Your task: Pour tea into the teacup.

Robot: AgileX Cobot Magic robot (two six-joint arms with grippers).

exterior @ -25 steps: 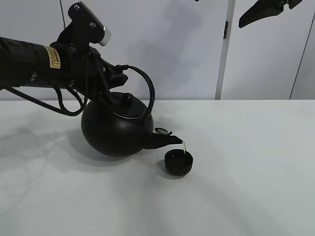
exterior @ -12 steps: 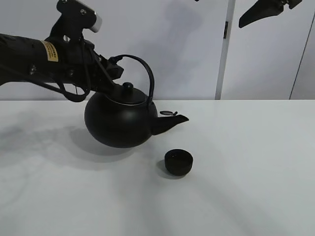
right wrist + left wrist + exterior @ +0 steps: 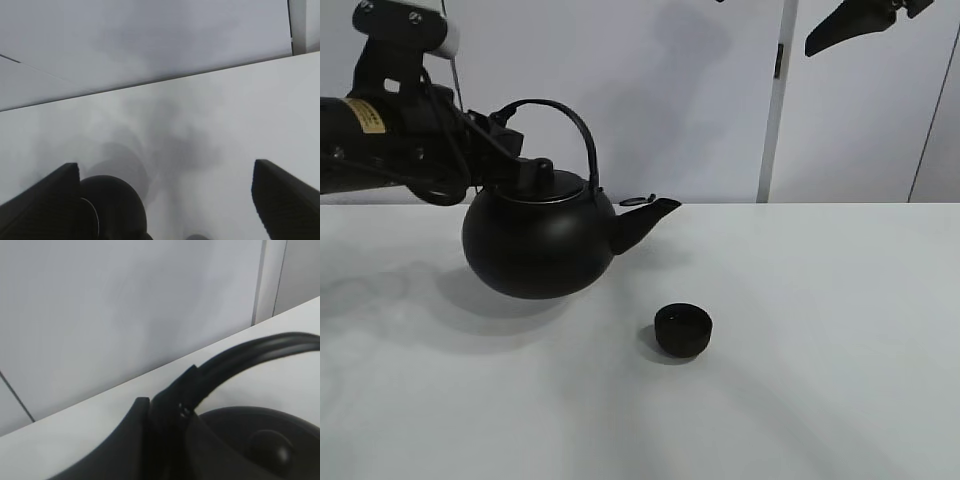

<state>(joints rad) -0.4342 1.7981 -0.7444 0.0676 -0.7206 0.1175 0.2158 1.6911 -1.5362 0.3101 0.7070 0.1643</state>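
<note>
The big round black kettle (image 3: 535, 245) hangs level, just off the white table (image 3: 820, 330), with its spout pointing right. My left gripper (image 3: 498, 128) is shut on the kettle's arched handle (image 3: 570, 125). In the left wrist view the handle (image 3: 260, 347) runs out of my gripper (image 3: 165, 400) above the lid knob (image 3: 270, 450). The small black teacup (image 3: 682, 329) stands on the table, below and to the right of the spout, apart from it. No tea stream shows. My right gripper (image 3: 860, 25) is raised high at the back right, open and empty (image 3: 166, 167); the kettle (image 3: 117, 205) lies below it.
A white wall with a vertical panel seam (image 3: 775, 100) stands behind the table. The left arm and its cables (image 3: 390, 140) stretch in from the left edge above the table.
The kettle has tipped back from pouring to level and moved left and up, away from the teacup. The tea stream has stopped. The right gripper has not moved.
</note>
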